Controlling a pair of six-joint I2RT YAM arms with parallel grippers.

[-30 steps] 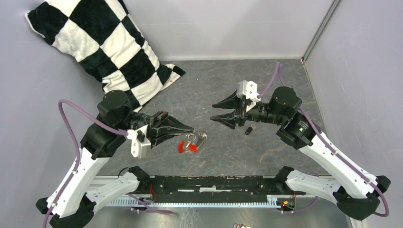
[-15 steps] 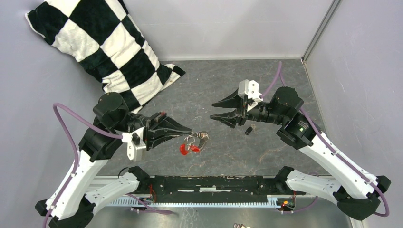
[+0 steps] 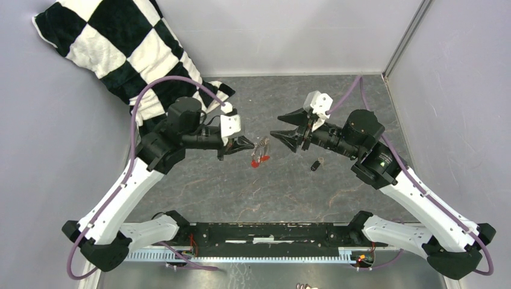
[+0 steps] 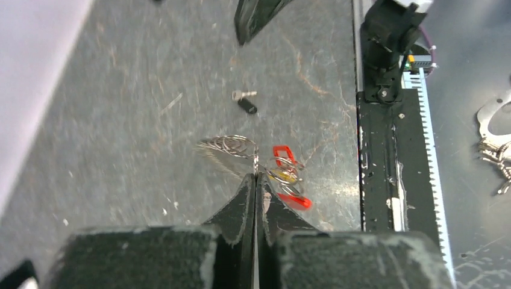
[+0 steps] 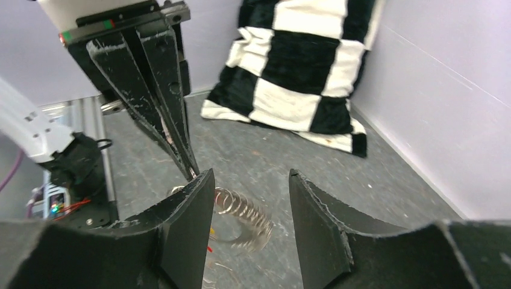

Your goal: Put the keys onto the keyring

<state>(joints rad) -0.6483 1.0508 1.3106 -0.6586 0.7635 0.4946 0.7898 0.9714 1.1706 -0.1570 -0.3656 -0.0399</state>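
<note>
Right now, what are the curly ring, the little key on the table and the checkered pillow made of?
The keyring looks like thin shiny metal wire: it glints. Its red bits look plastic. The loose key has a silvery, likely metal blade and a dull black head, maybe plastic. The pillow looks like soft, fuzzy fabric; it sags and creases.

A dark grey, scratched table (image 3: 289,192) is shown. A black-and-white checked pillow (image 3: 120,54) is propped on its far left corner. One small black-headed key (image 3: 316,164) is laid flat, well right of the pillow and nearer the front.
</note>
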